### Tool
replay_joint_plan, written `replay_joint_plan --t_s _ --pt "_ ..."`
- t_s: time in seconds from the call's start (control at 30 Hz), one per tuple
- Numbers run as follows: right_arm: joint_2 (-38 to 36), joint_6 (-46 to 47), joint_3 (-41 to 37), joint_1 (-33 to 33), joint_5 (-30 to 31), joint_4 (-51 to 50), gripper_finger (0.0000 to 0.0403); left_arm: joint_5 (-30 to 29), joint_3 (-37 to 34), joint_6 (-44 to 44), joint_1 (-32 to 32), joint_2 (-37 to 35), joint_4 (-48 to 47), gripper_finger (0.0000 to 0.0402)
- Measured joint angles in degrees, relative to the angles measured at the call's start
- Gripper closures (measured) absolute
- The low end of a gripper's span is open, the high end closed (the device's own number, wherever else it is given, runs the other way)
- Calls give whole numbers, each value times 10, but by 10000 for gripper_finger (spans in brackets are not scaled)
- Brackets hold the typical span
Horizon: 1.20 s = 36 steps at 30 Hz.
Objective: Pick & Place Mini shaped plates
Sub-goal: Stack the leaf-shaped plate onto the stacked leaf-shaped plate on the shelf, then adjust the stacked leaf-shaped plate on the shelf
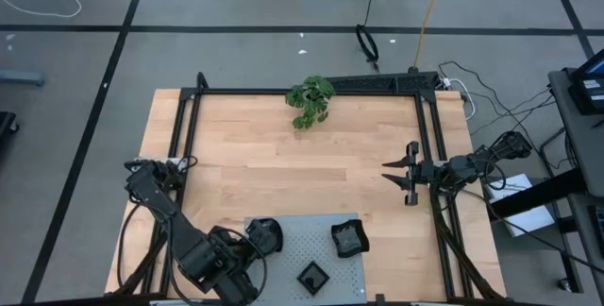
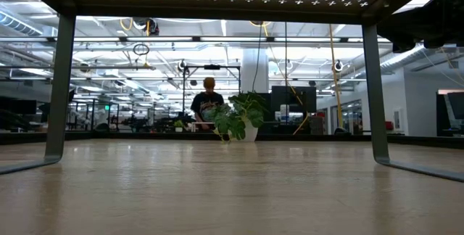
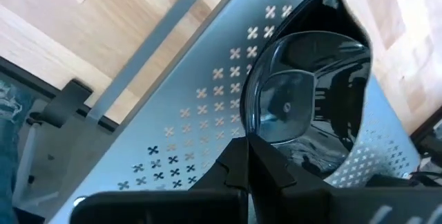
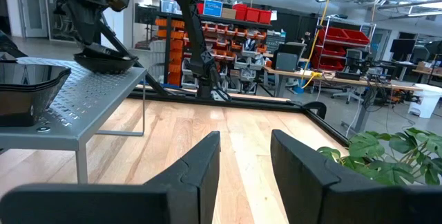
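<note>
Left end effector closed at plate rim; grip unclear.

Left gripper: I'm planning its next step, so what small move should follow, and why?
Probably opening the gripper. The left gripper is shut at the rim of a black plate that rests on the grey perforated panel, so opening it would leave the plate there. The right gripper waits open at the table's right side.

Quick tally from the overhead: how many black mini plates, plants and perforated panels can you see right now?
Black mini plates: 3, at and
Green plants: 1
Grey perforated panels: 1
Total: 5
</note>
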Motion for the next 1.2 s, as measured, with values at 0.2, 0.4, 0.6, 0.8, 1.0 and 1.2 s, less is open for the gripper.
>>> replay_joint_plan --t_s 0.2,0.4,0.6,0.8,1.0,1.2 --pt "0 0 0 0 0 0 284 11 0 18 -2 -1 12 401" --pt "0 0 0 0 0 0 284 10 0 49 0 0 5 391" --pt "0 0 0 0 0 0 284 2 0 68 0 0 14 384" --pt "0 0 0 0 0 0 284 4 0 68 12 4 14 365" --pt "0 0 0 0 0 0 284 20 0 103 24 4 14 264" --pt "0 0 0 0 0 0 284 19 0 140 24 4 17 135"
